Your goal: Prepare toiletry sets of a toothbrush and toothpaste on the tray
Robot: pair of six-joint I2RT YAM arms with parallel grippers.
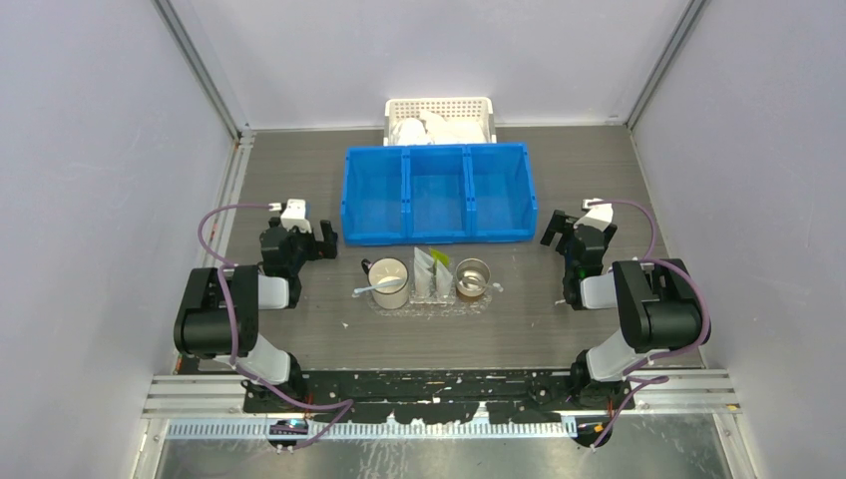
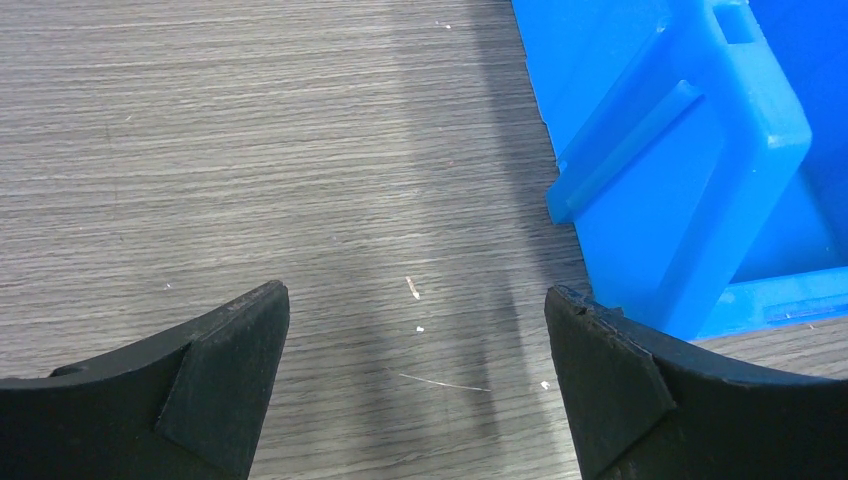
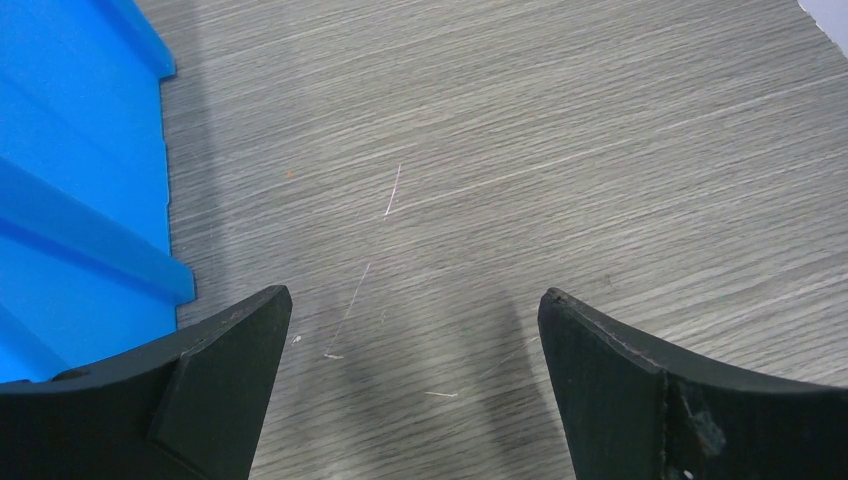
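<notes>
Tray [image 1: 429, 305], clear plastic, lies mid-desk [image 1: 539, 334] between my two arms. On it: white cup [image 1: 388, 282] with a toothbrush [image 1: 367, 290] leaning out to the left, metal cup [image 1: 473, 276], and flat white-and-green toothpaste [image 1: 432, 269] packets upright between them. Left tool [image 2: 415, 305] released, jaws wide, over bare desk beside a corner of the blue bin [image 1: 436, 193]. Right tool [image 3: 415, 305] likewise released, at the bin's other end. Beyond the bin: white basket [image 1: 440, 106].
</notes>
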